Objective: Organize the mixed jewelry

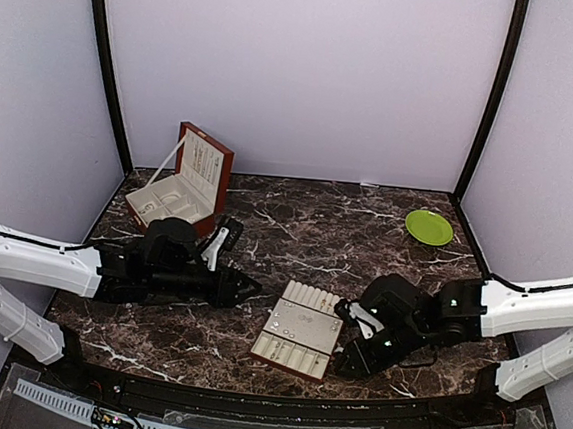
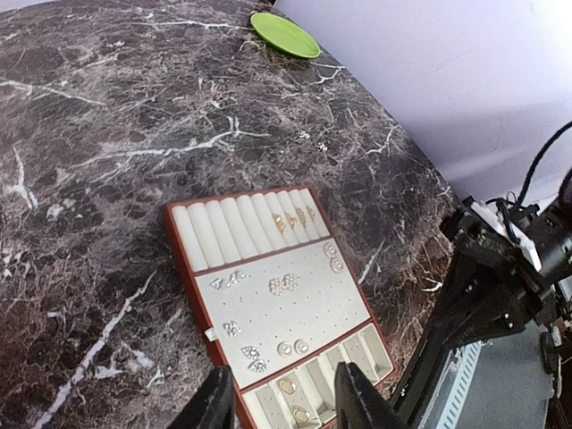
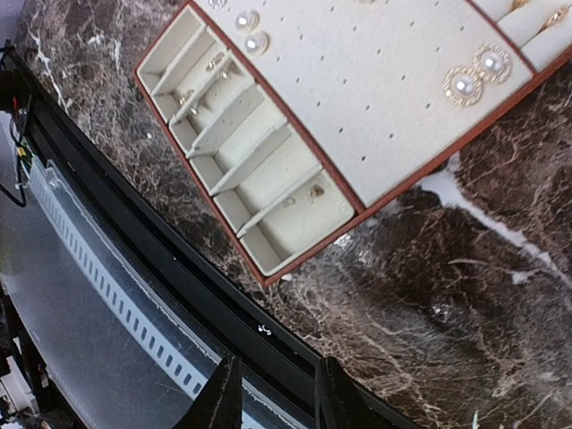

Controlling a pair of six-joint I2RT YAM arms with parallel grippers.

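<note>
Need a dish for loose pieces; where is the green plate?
Top view: the green plate sits at the far right corner of the table, apart from the cream tray at front centre.

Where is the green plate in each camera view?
Top external: green plate at the far right, toward the back.
Left wrist: top edge, near the centre.
Right wrist: not in it.
Shared landmark: the cream tray, seen in all three views.
</note>
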